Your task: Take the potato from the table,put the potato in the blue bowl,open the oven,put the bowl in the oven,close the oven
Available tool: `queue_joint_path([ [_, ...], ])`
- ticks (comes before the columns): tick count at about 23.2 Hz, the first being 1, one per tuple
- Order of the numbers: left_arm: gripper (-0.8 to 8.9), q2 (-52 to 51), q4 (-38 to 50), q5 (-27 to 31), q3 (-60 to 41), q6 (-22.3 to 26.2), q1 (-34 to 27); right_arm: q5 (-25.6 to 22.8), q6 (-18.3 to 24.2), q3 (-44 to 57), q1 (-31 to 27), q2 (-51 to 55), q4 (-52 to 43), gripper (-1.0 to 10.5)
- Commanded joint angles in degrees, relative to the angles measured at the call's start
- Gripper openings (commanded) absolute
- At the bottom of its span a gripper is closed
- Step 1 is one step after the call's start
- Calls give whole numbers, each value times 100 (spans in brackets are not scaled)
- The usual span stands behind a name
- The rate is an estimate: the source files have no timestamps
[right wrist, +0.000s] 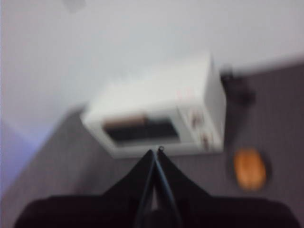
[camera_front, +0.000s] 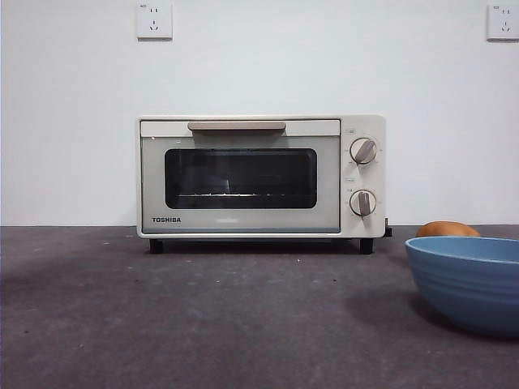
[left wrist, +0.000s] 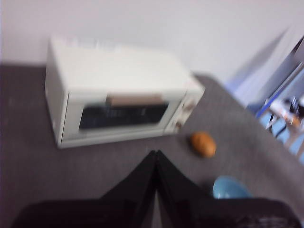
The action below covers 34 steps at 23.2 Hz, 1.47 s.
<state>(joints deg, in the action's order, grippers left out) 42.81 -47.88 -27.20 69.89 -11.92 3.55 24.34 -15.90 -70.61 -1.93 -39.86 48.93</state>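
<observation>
The cream-white oven point(camera_front: 259, 177) stands at the back of the dark grey table point(camera_front: 203, 316) with its door closed; it also shows as the oven point(left wrist: 118, 97) and the oven point(right wrist: 159, 118) in the wrist views. Right of it the orange-brown potato point(camera_front: 448, 229) lies on the table, half hidden behind the blue bowl point(camera_front: 470, 279) at the front right. Both wrist views are blurred. My left gripper point(left wrist: 156, 153) is shut and empty, high above the table, with the potato point(left wrist: 203, 144) and bowl point(left wrist: 230, 188) beside it. My right gripper point(right wrist: 156, 151) is shut too, the potato point(right wrist: 250, 168) off to its side.
A white wall with two sockets point(camera_front: 154, 20) backs the table. Neither arm shows in the front view. Blurred furniture point(left wrist: 285, 114) lies beyond the table's edge in the left wrist view.
</observation>
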Motion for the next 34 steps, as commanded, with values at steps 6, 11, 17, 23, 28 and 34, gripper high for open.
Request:
queue_joint_path([
  [6, -5, 365, -772, -26, -2, 863, 13, 229, 1058, -302, 4, -1893, 1121, 2],
  [11, -5, 621, -979, -24, -2, 1029, 13, 225, 1233, -433, 7, -3064, 1010, 121],
  [17, -5, 848, -994, -26, -2, 1067, 15, -262, 1252, -907, 11, -4354, 907, 632],
  [23, -5, 990, -999, -26, -2, 1064, 15, -1108, 1449, -1644, 129, -5399, 798, 764],
  [28, -5, 1056, -997, -24, -2, 1064, 15, -1416, 1508, -2162, 529, -6262, 734, 764],
  [34, -5, 1154, -1008, -24, -2, 1064, 15, -1794, 1484, -2273, 728, -7178, 627, 762],
])
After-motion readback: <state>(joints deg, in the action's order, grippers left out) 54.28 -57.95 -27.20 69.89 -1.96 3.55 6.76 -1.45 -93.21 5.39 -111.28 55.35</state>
